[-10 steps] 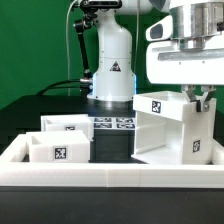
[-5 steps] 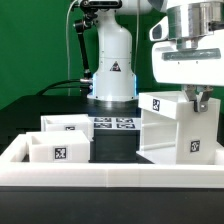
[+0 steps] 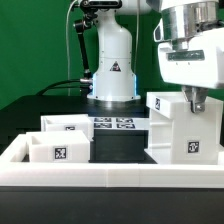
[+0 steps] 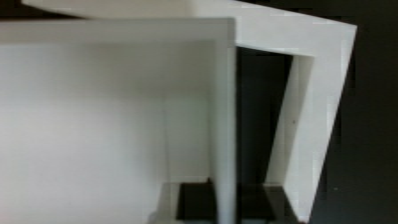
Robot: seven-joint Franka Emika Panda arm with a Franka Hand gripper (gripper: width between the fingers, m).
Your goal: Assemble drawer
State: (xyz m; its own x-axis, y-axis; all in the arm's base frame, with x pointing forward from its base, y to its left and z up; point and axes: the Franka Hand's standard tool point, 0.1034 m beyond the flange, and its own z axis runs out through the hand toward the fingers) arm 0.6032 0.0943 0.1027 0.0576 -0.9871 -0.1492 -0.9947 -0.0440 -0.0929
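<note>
Assembly in progress: at the exterior view's left, the front tray and back tray sit side by side on the black table, inside the low wall, with the marker board lying flat behind the gap at centre. At the exterior view's right stands the casing, upright with its open face toward the trays. The gripper comes down on its top edge and appears to pinch the upper wall, though only one dark finger shows. The left half of the wrist view is mostly filled by the casing's white panels. Hollow, stiff plastic, the casing is probably light but smooth and easy to let slip. A thin wall is the only part narrow enough to grip, and a hold near a corner would likely let it swing or tilt, so a mid-edge hold looks safer.
</note>
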